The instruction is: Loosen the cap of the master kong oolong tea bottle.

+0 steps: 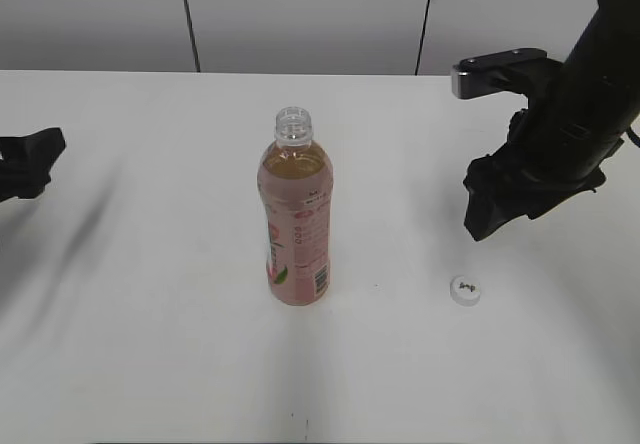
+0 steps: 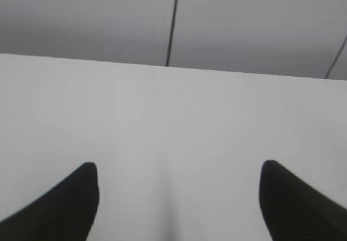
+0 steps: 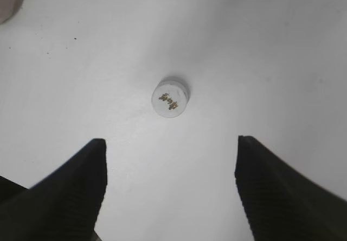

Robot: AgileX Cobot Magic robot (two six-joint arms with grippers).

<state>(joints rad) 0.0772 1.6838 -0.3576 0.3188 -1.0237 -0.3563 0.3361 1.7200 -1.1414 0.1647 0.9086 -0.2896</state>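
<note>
- The right gripper (image 1: 490,226) hangs above the table with its jaws spread wide and nothing between them; in the right wrist view its two dark fingers (image 3: 70,189) frame bare tabletop, with the cap just ahead of them
- The left gripper (image 2: 176,197) is likewise released and empty; it hangs above the table at the far left edge of the exterior view, well apart from the bottle, and its wrist camera shows only white surface and the grey wall beyond
- The cap (image 1: 466,291) lies on the white table (image 1: 150,344), top face up, below the right gripper and well to the right of the bottle; it touches nothing else
- The master kong oolong tea bottle (image 1: 296,214) stands upright near the middle of the table; its threaded neck is bare and open, with amber tea filling it up to the shoulder
- Judged from this, the task looks complete and more; the cap is not merely loosened but fully off and set down; nothing seems left except perhaps drawing the arms clear
- Writing: the cap's top carries a small dark-gold mark (image 3: 169,100), like printed characters, too small to read; the pink label shows white text, a barcode near the bottom right and a green leaf at the lower left; none of the lettering is legible, so no brand name can be read off the bottle
</note>
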